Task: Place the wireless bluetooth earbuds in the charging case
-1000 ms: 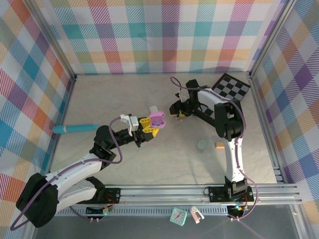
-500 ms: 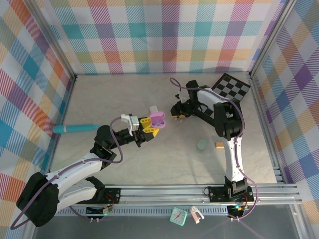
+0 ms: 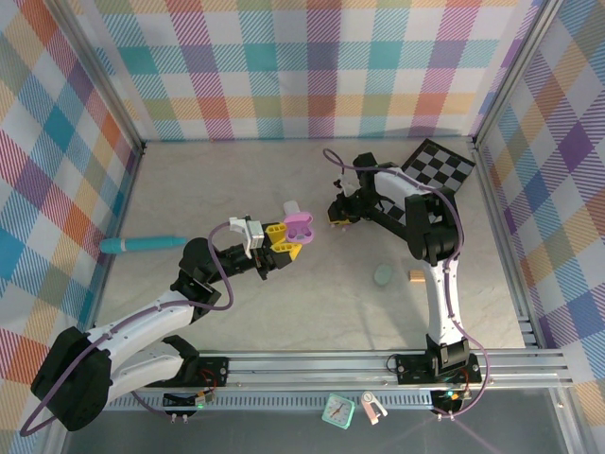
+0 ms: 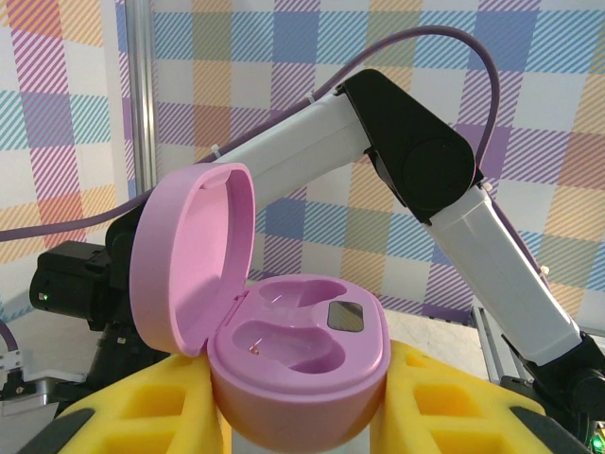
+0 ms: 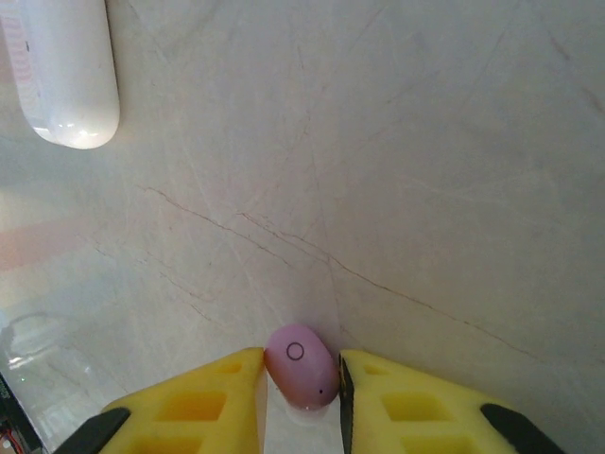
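Reviewing progress from the remote station, I judge the task to be at an early stage: no earbud is seated yet.

1. Left side. The left gripper (image 4: 301,421) has its yellow fingers pinching the base of the lilac charging case (image 4: 301,364) and holds it up off the table (image 3: 312,312), near the middle of the work area. The lid (image 4: 194,255) stands hinged open to the left. Both wells (image 4: 274,342) are bare, so I treat the case as ready to receive.

2. Right side. The right gripper (image 5: 301,397) is down at the table surface, beyond and to the right of the case. Its two yellow fingers are closed against either side of a lilac earbud (image 5: 301,376), which appears to rest on the table. From the wrist view I judge the pinch made but the lift not yet begun.

3. Other items. A white rounded object (image 5: 64,71) lies on the table ahead of the right gripper, well apart from the earbud. A mint pebble-shaped case (image 3: 383,274) lies near the right arm.

4. Remaining work, as I judge it: lift the pinched earbud, carry it across to the open case, align it with a well and press it home. The second well then needs filling likewise.
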Controlling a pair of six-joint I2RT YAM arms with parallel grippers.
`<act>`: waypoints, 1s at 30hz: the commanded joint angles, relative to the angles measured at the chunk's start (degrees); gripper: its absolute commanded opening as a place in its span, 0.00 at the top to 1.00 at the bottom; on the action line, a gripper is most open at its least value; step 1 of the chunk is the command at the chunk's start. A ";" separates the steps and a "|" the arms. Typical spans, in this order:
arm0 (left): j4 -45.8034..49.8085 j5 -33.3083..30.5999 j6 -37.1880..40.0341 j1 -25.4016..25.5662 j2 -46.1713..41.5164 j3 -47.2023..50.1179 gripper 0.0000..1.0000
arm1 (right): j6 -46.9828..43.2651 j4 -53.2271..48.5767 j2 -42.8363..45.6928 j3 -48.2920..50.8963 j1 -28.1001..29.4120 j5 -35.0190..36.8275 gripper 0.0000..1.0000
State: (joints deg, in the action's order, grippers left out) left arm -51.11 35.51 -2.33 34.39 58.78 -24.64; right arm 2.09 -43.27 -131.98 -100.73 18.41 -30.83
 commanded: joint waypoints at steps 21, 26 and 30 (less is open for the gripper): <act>-1.49 -1.23 1.21 -0.47 -0.35 0.42 0.74 | 18.66 16.89 18.60 20.37 4.08 17.08 0.82; -2.11 -1.95 1.56 -0.47 0.57 0.62 0.74 | 26.05 19.22 23.60 26.46 7.77 28.19 0.82; -3.15 -3.46 1.68 -0.47 0.84 1.34 0.74 | 31.16 18.70 26.49 29.29 10.54 37.01 0.82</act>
State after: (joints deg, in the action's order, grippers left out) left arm -51.31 33.28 -1.83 34.39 59.57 -24.29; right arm 27.20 -25.39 -107.79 -72.79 27.73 -2.74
